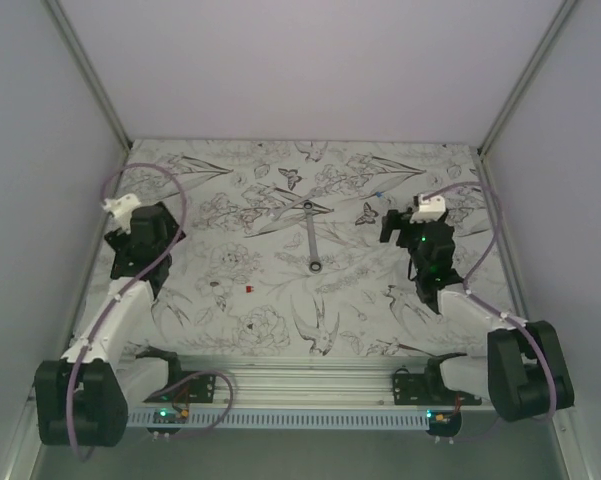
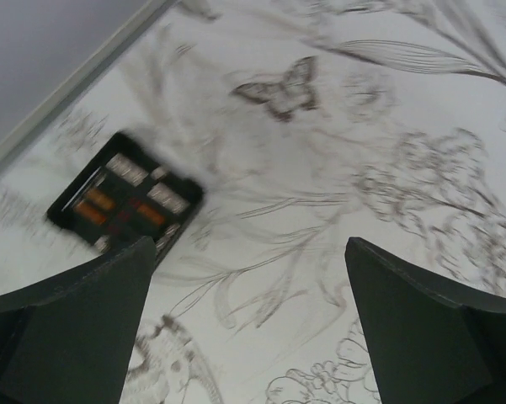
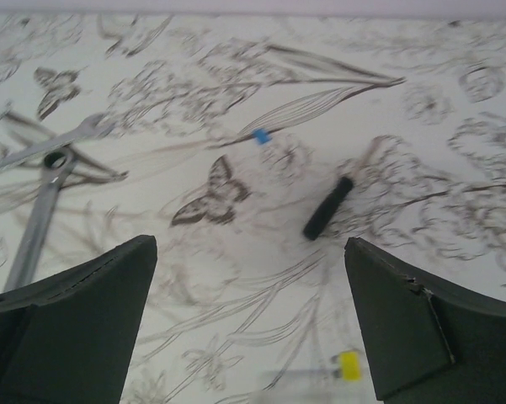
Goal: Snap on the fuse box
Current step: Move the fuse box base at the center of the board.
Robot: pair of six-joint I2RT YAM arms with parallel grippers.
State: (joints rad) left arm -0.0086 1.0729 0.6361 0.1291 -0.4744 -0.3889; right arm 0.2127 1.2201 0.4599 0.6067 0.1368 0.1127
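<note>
The fuse box (image 2: 126, 202) is a small black box with orange and red fuses. It lies open side up on the patterned table near the left wall, in the left wrist view. My left gripper (image 2: 251, 252) is open and empty; the box is ahead of its left finger (image 2: 84, 320), apart from it. In the top view the left gripper (image 1: 140, 232) hides the box. My right gripper (image 3: 251, 248) is open and empty above the table at the right (image 1: 408, 228).
A silver wrench (image 1: 310, 240) lies mid-table and also shows in the right wrist view (image 3: 38, 219). A thin black stick (image 3: 328, 208), a small blue piece (image 3: 259, 136) and a small yellow piece (image 3: 348, 365) lie ahead of the right gripper. A tiny red piece (image 1: 248, 288) lies left of centre.
</note>
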